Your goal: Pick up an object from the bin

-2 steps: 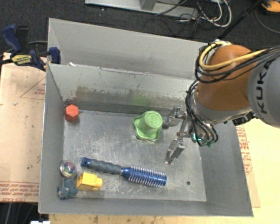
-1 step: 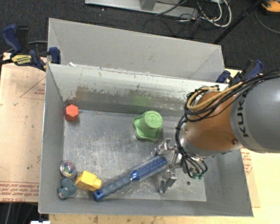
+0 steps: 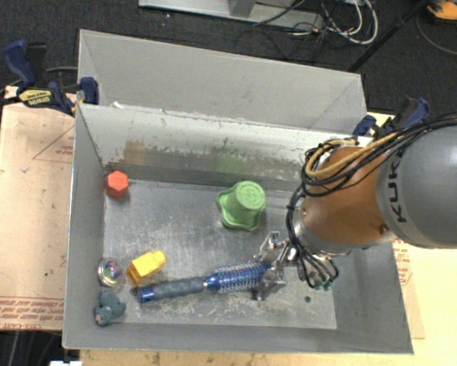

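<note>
Just beside gripper (image 3: pixel 270 275), blue brush (image 3: pixel 201 283), bristles nearest

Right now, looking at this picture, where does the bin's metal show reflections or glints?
Camera view: the back wall of the bin carries a faint green reflection just above the green cup; camera view again, the small shiny ball at the lower left catches bright glints; the scratched floor gives only a dull sheen.

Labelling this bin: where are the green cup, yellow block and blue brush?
green cup (image 3: pixel 248 196), camera view, its round top.
yellow block (image 3: pixel 146 265), camera view, its upper face.
blue brush (image 3: pixel 175 288), camera view, its handle.
</note>
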Available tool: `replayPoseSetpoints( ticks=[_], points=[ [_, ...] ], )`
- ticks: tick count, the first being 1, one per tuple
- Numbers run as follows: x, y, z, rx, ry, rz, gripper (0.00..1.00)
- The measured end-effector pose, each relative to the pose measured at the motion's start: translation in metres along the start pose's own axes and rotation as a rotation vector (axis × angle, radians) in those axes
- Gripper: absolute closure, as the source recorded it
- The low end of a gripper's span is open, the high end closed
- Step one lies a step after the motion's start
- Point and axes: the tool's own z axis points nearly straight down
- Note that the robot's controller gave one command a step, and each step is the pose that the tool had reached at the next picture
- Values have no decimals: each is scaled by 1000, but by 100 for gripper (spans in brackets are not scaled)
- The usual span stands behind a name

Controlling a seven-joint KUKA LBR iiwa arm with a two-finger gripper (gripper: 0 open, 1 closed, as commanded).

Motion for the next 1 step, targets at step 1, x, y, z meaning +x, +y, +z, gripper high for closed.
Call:
replayPoseSetpoints(
  ticks=[1],
  points=[
    [-72, 5, -204, 1, -4, 43, 100]
  ],
)
